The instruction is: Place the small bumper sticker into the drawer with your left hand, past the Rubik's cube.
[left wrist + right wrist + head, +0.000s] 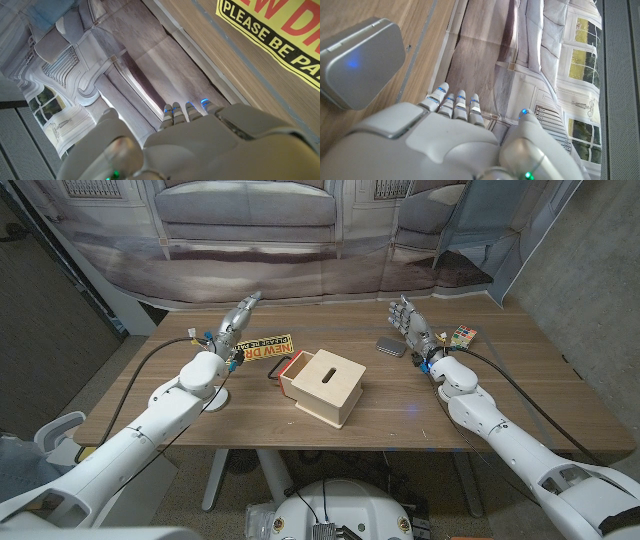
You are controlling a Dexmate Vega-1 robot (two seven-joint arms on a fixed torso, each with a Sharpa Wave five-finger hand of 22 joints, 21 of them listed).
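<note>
Both hands, left hand (236,319) and right hand (407,321), hover with fingers extended, holding nothing

**Lighting / image quality**

Head view: even, soft overhead light, moderately bright, faint shadows under the wooden box (323,386) and left arm. Mild barrel distortion at the edges. Table (420,420) shows one small glare spot. Wrist views: near hands soft and out of focus, backdrop sharper. Blue reflection on the grey tin (357,60).
</note>
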